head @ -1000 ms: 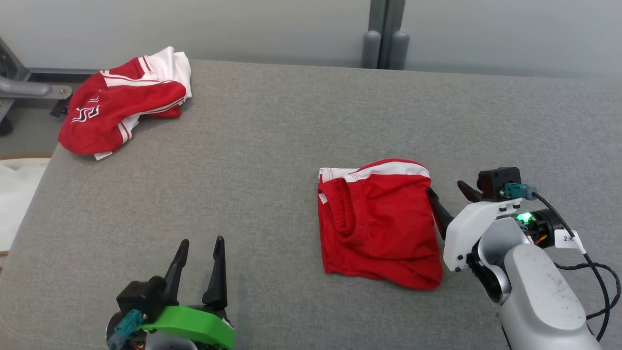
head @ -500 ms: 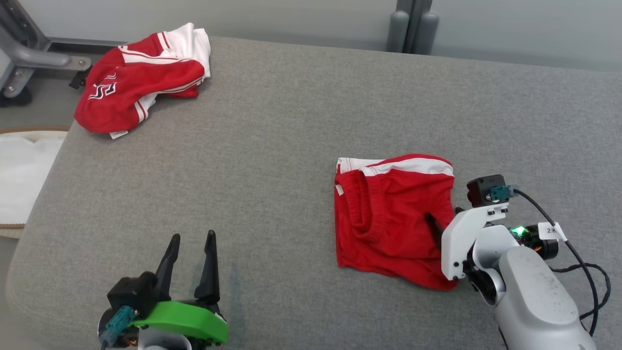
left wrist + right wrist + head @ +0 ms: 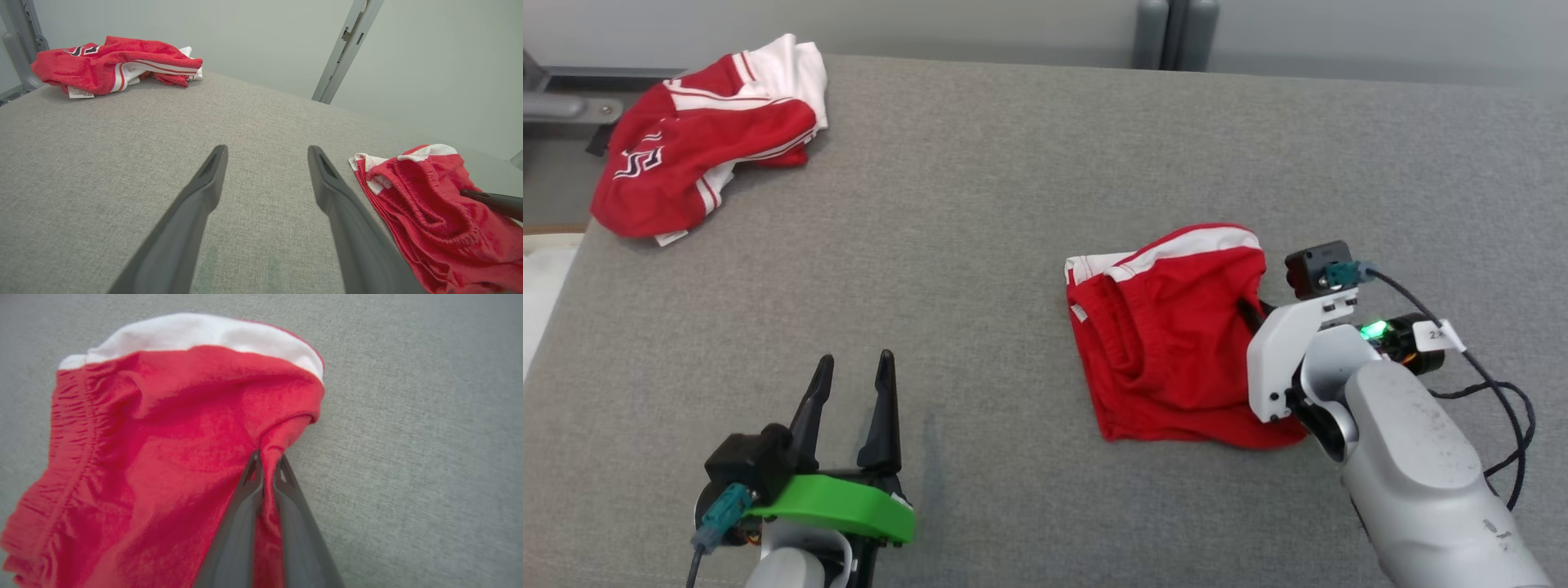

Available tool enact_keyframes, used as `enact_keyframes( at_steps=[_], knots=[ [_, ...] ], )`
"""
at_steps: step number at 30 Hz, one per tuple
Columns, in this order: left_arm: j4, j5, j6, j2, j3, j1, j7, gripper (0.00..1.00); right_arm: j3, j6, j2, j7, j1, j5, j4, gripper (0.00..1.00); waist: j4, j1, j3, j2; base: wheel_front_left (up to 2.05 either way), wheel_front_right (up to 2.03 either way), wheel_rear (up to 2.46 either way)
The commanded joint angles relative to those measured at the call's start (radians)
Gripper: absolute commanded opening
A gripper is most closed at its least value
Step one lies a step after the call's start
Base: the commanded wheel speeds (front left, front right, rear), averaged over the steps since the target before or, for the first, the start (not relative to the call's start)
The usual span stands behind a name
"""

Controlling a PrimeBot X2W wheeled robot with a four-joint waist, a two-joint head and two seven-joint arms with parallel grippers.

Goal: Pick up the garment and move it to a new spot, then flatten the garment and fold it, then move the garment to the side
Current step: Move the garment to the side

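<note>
Spanning the scene: grey woven-fabric tabletop (image 3: 1013,204) | lying folded right of centre on it: red soft-cloth garment with white band (image 3: 1168,343) | judging fold done, shift to side pending | pinching garment's right edge: right gripper (image 3: 267,465) | hovering spread wide, carrying nothing: left gripper (image 3: 856,359)

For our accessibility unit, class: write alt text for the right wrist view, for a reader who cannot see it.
The right gripper is shut on a pinched fold at the edge of a red garment with a white band. The garment lies rumpled on a grey fabric surface.
</note>
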Motion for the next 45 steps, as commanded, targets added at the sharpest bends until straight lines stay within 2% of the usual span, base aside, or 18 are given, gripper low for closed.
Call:
enact_keyframes(
  at_steps=[1, 9, 14, 18, 23, 30, 36, 40, 45],
  knots=[
    [-0.008, -0.001, -0.003, 0.002, 0.002, -0.029, -0.001, 1.00, -0.009, -0.001, -0.020, -0.013, -0.019, -0.011, 0.005, 0.00, -0.051, 0.0000, 0.021, 0.0000, 0.00, 0.00, 0.00],
    [-0.027, 0.020, -0.003, 0.015, -0.007, -0.085, -0.001, 1.00, -0.076, -0.001, -0.083, -0.050, -0.087, -0.035, 0.005, 0.00, -0.204, 0.0000, 0.091, 0.0000, 0.00, 0.00, 0.00],
    [-0.026, 0.030, -0.003, 0.027, -0.027, -0.125, -0.001, 1.00, -0.129, -0.001, -0.097, -0.075, -0.118, -0.040, 0.002, 0.00, -0.305, 0.0000, 0.144, 0.0000, 0.00, 0.00, 0.00],
    [-0.017, 0.035, -0.003, 0.041, -0.046, -0.152, -0.001, 1.00, -0.168, -0.001, -0.092, -0.097, -0.129, -0.039, 0.010, 0.00, -0.362, 0.0000, 0.173, 0.0000, 0.00, 0.00, 0.00],
    [-0.006, 0.037, -0.003, 0.053, -0.069, -0.176, -0.001, 1.00, -0.198, -0.001, -0.089, -0.119, -0.136, -0.045, 0.025, 0.00, -0.399, 0.0000, 0.194, 0.0000, 0.00, 0.00, 0.00],
    [-0.008, 0.031, -0.003, 0.061, -0.087, -0.196, -0.001, 1.00, -0.219, -0.001, -0.087, -0.136, -0.163, -0.054, 0.043, 0.00, -0.390, 0.0000, 0.213, 0.0000, 0.00, 0.00, 0.00],
    [-0.023, 0.036, -0.003, 0.064, -0.086, -0.212, -0.001, 1.00, -0.221, -0.001, -0.118, -0.131, -0.246, -0.076, 0.068, 0.00, -0.336, 0.0000, 0.239, 0.0000, 0.00, 0.00, 0.00],
    [-0.035, 0.041, -0.003, 0.060, -0.086, -0.226, -0.001, 1.00, -0.246, -0.001, -0.174, -0.116, -0.325, -0.097, 0.104, 0.00, -0.285, 0.0000, 0.267, 0.0000, 0.00, 0.00, 0.00],
    [-0.055, 0.048, -0.002, 0.055, -0.086, -0.234, -0.001, 1.00, -0.323, -0.001, -0.290, -0.101, -0.409, -0.140, 0.154, 0.00, -0.215, 0.0000, 0.307, 0.0000, 0.00, 0.00, 0.00]
  ],
)
